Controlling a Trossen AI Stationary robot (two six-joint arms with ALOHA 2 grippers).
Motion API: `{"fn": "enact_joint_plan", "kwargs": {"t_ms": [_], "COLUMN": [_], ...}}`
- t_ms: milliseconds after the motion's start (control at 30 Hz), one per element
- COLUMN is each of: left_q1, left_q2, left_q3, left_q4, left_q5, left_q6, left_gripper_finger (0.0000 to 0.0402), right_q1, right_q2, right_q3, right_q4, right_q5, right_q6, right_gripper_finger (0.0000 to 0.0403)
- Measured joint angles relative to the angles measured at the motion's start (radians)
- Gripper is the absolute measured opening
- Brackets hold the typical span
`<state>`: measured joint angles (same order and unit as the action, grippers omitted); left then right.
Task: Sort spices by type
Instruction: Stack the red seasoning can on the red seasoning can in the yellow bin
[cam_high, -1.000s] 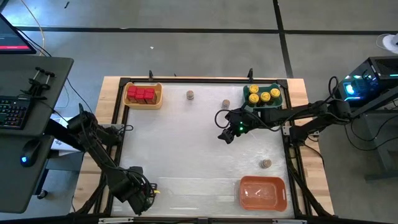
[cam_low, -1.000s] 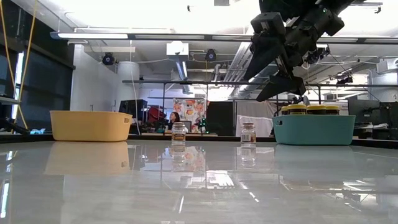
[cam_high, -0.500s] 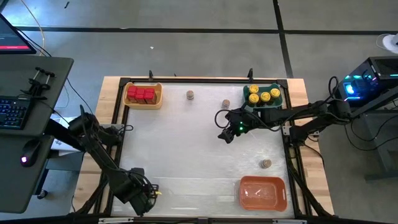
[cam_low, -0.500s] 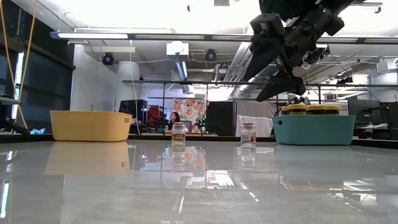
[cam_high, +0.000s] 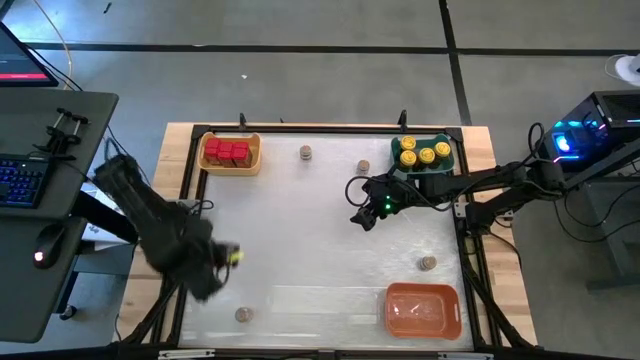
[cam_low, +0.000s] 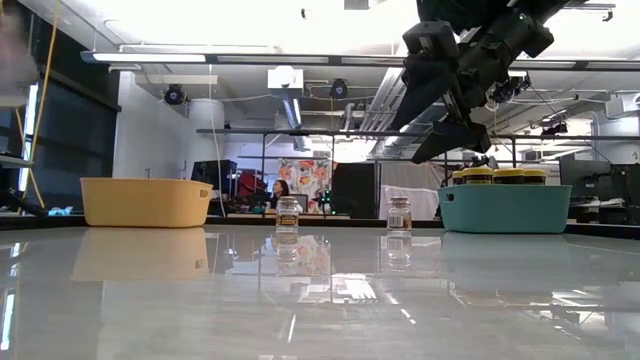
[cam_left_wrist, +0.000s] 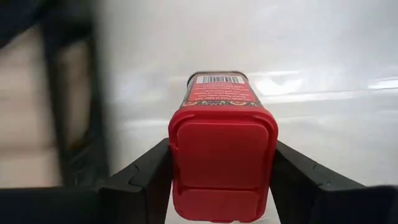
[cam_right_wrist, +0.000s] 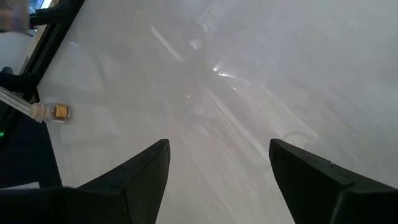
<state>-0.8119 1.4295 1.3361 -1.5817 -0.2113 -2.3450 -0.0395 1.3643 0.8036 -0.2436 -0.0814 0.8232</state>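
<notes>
The left gripper (cam_high: 212, 262) hangs over the table's (cam_high: 320, 240) left edge, about midway between far and near, its jaws closed on a red box (cam_left_wrist: 222, 163) that sits upright between the two fingers (cam_left_wrist: 144, 177), lid toward the wrist camera and barcode end pointing away. The right gripper (cam_high: 360, 216) is held above the table right of centre, just near of the teal tray (cam_high: 400, 165), its jaws standing well apart with nothing between them; in the low view it hangs high over the surface (cam_low: 447, 128). More red boxes (cam_high: 226, 152) lie together in the yellow tray (cam_high: 254, 162) at the far left corner. Four yellow-lidded jars (cam_high: 425, 152) stand in the teal tray at the far right. Four small grey-brown jars stand loose on the table: one (cam_high: 305, 152) along the far edge right of the yellow tray, one (cam_high: 364, 166) just left of the teal tray, one (cam_high: 427, 263) near the right edge just far of the orange tray (cam_high: 424, 310), and one (cam_high: 241, 314) at the near left. The orange tray sits at the near right corner. In the low view a person (cam_low: 279, 189) shows in the room beyond the table.
</notes>
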Motion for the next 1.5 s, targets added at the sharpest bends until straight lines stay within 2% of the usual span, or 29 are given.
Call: {"fn": "enact_joint_plan", "kwargs": {"t_ms": [67, 133, 367, 500, 633, 733, 833, 900, 1133, 1333, 1500], "left_q1": [0.076, 0.192, 0.743, 1.115, 1.461, 1.666, 1.814, 1.86, 1.858, 1.867, 1.873], "left_q2": [-0.075, -0.129, -0.225, -0.231, -0.198, -0.16, -0.114, -0.078, 0.034, 0.08, 0.076], "left_q3": [0.0, 0.001, 0.0, 0.0, 0.0, -0.001, -0.001, 0.006, 0.044, 0.063, 0.064], "left_q4": [0.024, 0.034, 0.103, 0.145, 0.211, 0.252, 0.279, 0.271, 0.257, 0.209, 0.194], "left_q5": [-0.147, -0.218, -0.214, -0.159, -0.072, 0.0, 0.087, 0.131, 0.155, 0.174, 0.155], "left_q6": [0.092, 0.254, 0.963, 1.338, 1.675, 1.866, 1.998, 2.04, 2.082, 2.044, 2.0], "left_gripper_finger": [0.0192, 0.0187, 0.0184, 0.0185, 0.0184, 0.0185, 0.0188, 0.0189, 0.019, 0.019, 0.019], "right_q1": [0.0, 0.0, 0.0, 0.0, 0.0, 0.0, 0.0, -0.003, -0.037, -0.08, -0.107], "right_q2": [0.0, 0.0, 0.0, 0.0, 0.0, 0.0, 0.0, 0.0, 0.0, 0.0, 0.0], "right_q3": [0.0, 0.0, 0.0, 0.0, 0.0, 0.0, 0.0, 0.0, 0.0, 0.0, 0.0], "right_q4": [0.0, 0.0, 0.0, 0.0, 0.0, -0.001, 0.0, 0.001, 0.009, 0.005, -0.006], "right_q5": [0.0, 0.0, -0.002, -0.003, -0.005, -0.024, -0.028, -0.024, -0.025, -0.114, -0.142], "right_q6": [-0.015, -0.02, -0.022, -0.073, -0.059, -0.024, 0.042, 0.087, 0.138, 0.057, -0.023], "right_gripper_finger": [0.0271, 0.0271, 0.0271, 0.0271, 0.0271, 0.0271, 0.0271, 0.0271, 0.0271, 0.0271, 0.0271]}}
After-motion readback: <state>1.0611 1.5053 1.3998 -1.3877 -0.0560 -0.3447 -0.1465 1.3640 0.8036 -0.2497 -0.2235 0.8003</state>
